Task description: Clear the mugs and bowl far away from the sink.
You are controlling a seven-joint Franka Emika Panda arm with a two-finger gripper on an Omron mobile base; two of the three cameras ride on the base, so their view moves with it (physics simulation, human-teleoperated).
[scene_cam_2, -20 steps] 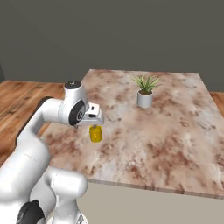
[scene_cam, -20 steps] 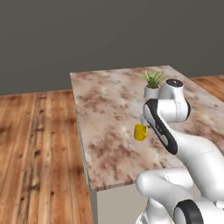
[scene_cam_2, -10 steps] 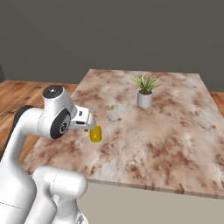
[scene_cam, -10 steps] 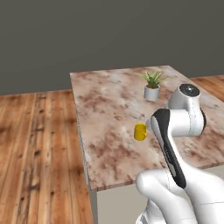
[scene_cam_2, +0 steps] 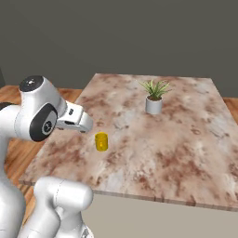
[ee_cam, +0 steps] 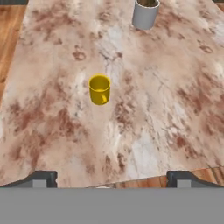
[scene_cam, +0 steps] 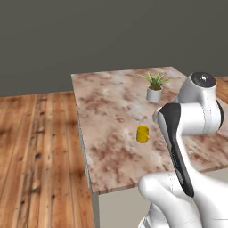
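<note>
A plain yellow mug [scene_cam: 142, 134] [scene_cam_2: 101, 142] [ee_cam: 99, 89] stands upright on the brown-and-white marble counter [scene_cam: 111, 102], towards its near part. My gripper [ee_cam: 111, 179] is open, with nothing between its fingers. It hangs back from the mug, over the counter's near edge, and the mug sits well ahead of the fingertips [ee_cam: 41, 178] in the hand view. In the right base view the white hand [scene_cam_2: 76, 120] is a little left of the mug and above it. The bowl and the sink are out of view.
A white pot with a spiky green plant [scene_cam: 154, 94] [scene_cam_2: 154, 105] [ee_cam: 145, 14] stands further back on the counter. Wooden floor [scene_cam: 40, 147] lies left of the counter. My own white arm [scene_cam: 178, 147] blocks the counter's right side in the left base view.
The hand was right at the yellow mug a second ago. It has since drawn back towards the counter's near edge. The mug has stayed where it stood.
</note>
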